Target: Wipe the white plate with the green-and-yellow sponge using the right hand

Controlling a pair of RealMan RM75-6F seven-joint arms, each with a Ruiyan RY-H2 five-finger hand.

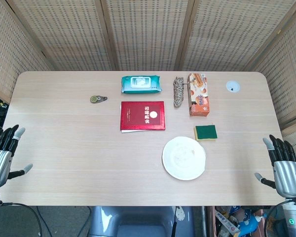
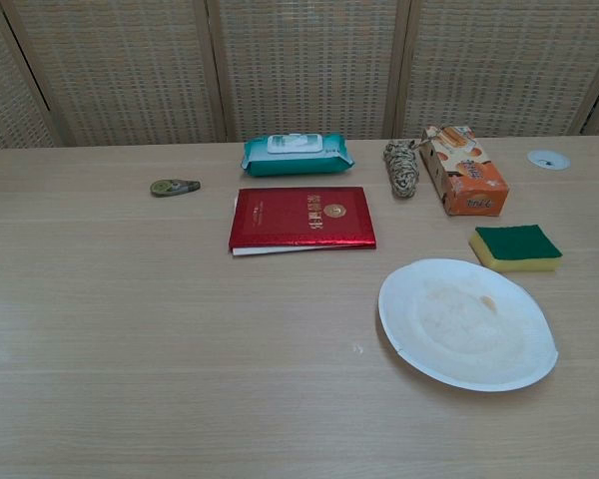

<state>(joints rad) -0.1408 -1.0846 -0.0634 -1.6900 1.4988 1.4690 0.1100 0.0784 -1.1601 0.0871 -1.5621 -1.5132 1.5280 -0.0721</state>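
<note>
A white plate [image 1: 184, 157] [image 2: 466, 322] lies on the table, right of centre, with faint brownish smears on it. Just beyond its far right rim lies the green-and-yellow sponge [image 1: 205, 132] [image 2: 515, 246], green side up, apart from the plate. My right hand [image 1: 284, 166] hovers off the table's right edge, fingers spread and empty, well to the right of both. At the table's left edge my left hand [image 1: 2, 153] is likewise spread and empty. Neither hand shows in the chest view.
A red booklet [image 1: 142, 115] lies behind the plate. Along the back sit a teal wipes pack [image 1: 141, 84], a rope bundle [image 1: 178, 91], an orange box [image 1: 198, 94] and a white disc [image 1: 232, 87]. A small tape dispenser [image 1: 96, 98] lies at left.
</note>
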